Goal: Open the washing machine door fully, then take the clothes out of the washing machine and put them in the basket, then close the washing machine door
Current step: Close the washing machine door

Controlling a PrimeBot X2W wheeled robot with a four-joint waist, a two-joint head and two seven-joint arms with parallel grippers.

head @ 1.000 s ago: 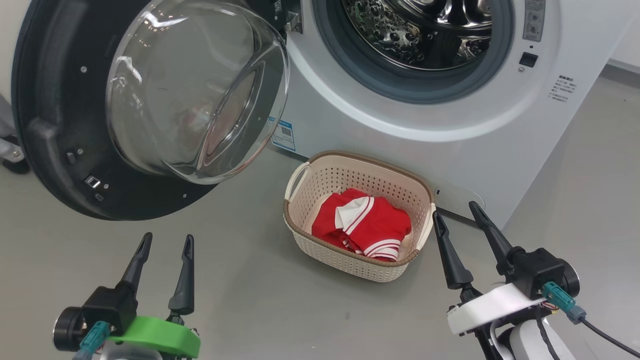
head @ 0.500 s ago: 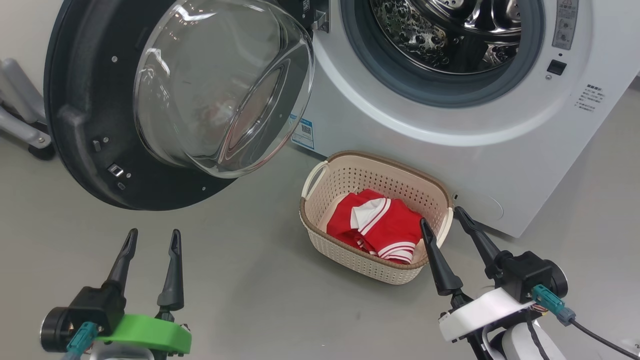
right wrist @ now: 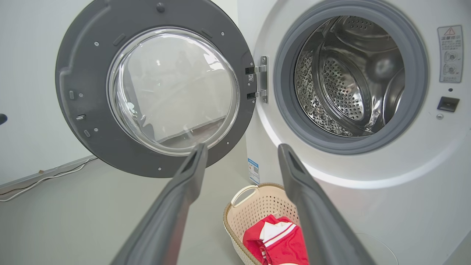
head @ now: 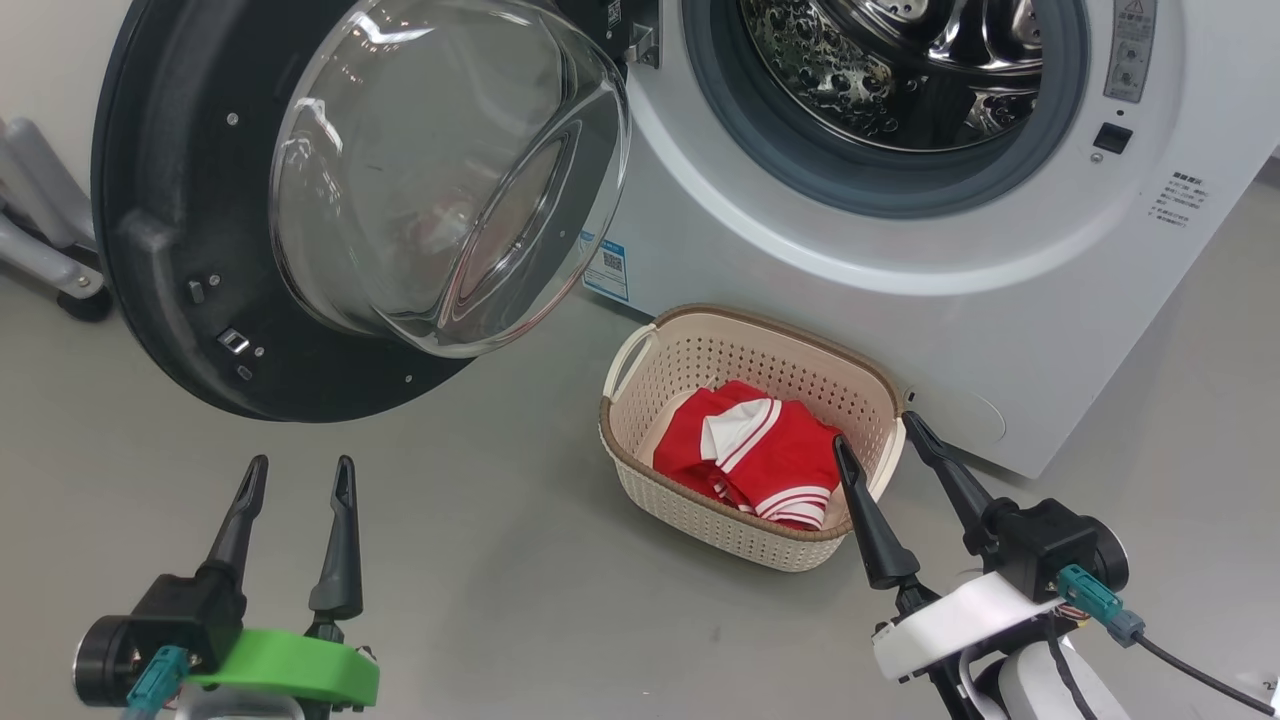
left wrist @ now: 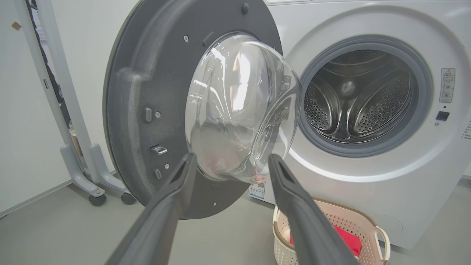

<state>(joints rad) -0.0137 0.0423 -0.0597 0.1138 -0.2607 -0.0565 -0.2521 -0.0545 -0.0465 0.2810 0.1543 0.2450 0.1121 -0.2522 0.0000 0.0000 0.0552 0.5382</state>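
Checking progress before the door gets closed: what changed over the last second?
The camera swung, shifting the whole view. The right gripper edged left, nearer the basket; nothing was gripped or released. The left gripper stayed open, as did the door; the clothes stayed in the basket.

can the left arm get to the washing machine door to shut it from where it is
Probably yes. The left gripper is open and empty, with just floor between it and the washing machine door, swung wide just ahead. The basket sits off to the right, clear of that path.
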